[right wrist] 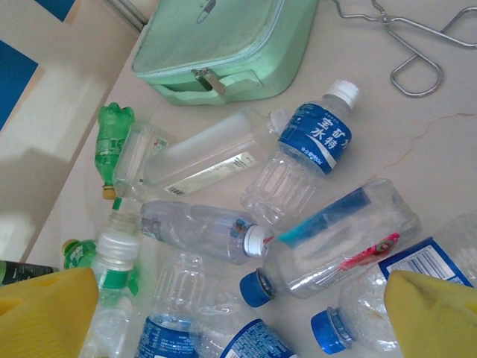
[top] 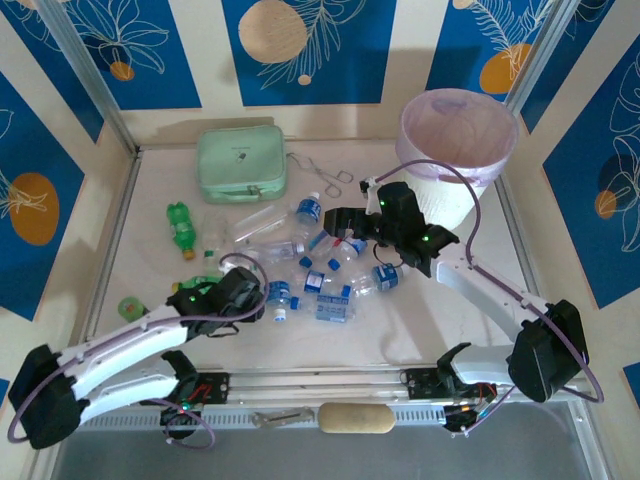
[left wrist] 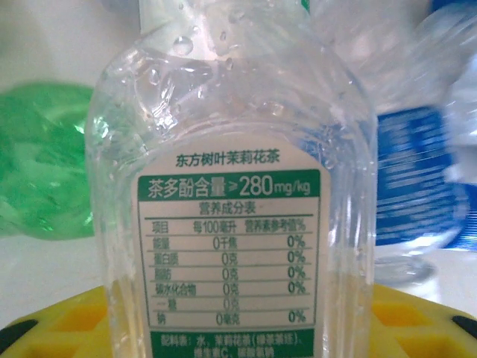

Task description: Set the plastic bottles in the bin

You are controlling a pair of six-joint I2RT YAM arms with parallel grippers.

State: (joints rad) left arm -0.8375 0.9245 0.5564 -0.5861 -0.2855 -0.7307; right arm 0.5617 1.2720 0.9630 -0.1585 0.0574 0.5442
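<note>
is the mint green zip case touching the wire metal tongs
Apart: right wrist view shows bare table between mint-green zip case and wire metal tongs.

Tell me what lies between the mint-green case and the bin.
Metal tongs lie on the table between the case and the bin, nearer the case; the top external view shows this.

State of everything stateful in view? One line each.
bin: upright, bag-lined, no bottles visible inside
plastic bottles: lying scattered on table, outside bin
mint zip case: closed, flat
left gripper: fingers flank a clear tea bottle, grip unclear
right gripper: open, empty, over the bottles
</note>
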